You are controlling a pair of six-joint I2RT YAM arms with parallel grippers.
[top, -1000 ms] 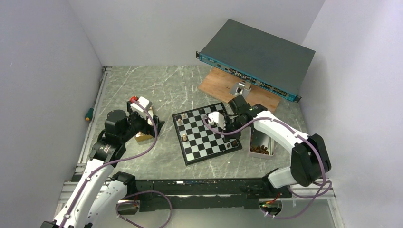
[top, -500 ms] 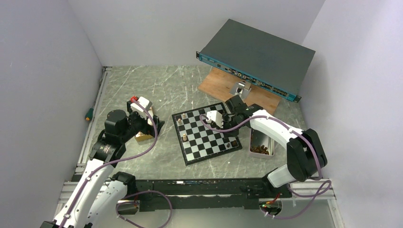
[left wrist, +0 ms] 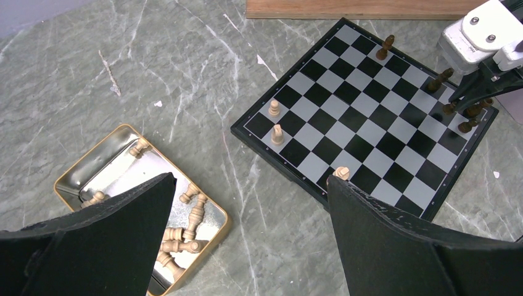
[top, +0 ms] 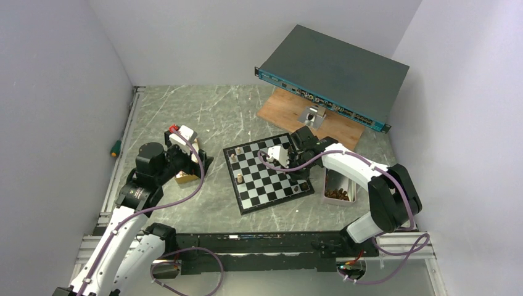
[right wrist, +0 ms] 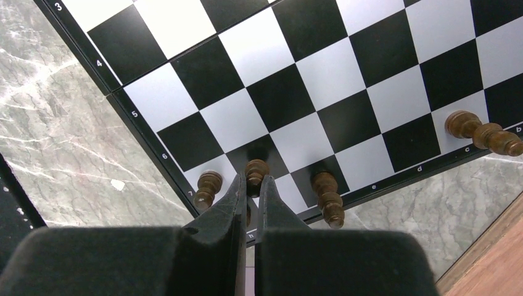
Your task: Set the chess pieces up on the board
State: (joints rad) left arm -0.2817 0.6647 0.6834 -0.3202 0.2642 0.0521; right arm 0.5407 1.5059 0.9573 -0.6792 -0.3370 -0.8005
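The board (top: 264, 174) lies mid-table and also shows in the left wrist view (left wrist: 370, 111). My right gripper (right wrist: 251, 184) is shut on a dark brown piece (right wrist: 256, 170), held upright over a square at the board's right edge (top: 298, 175). Other dark pieces (right wrist: 327, 196) stand beside it along that edge. Light tan pieces (left wrist: 278, 132) stand on the board's left side. My left gripper (left wrist: 250, 179) is open and empty, above the table between the board and a gold tin (left wrist: 217, 216) that holds several light pieces.
A small tin (top: 325, 185) with dark pieces sits right of the board. A brown wooden plank (top: 280, 108) and a tilted dark rack unit (top: 336, 71) stand behind the board. A screwdriver (top: 115, 148) lies at the far left edge.
My right arm has shifted a little left and come down toward the board, still shut on the dark piece. The left arm has not moved.
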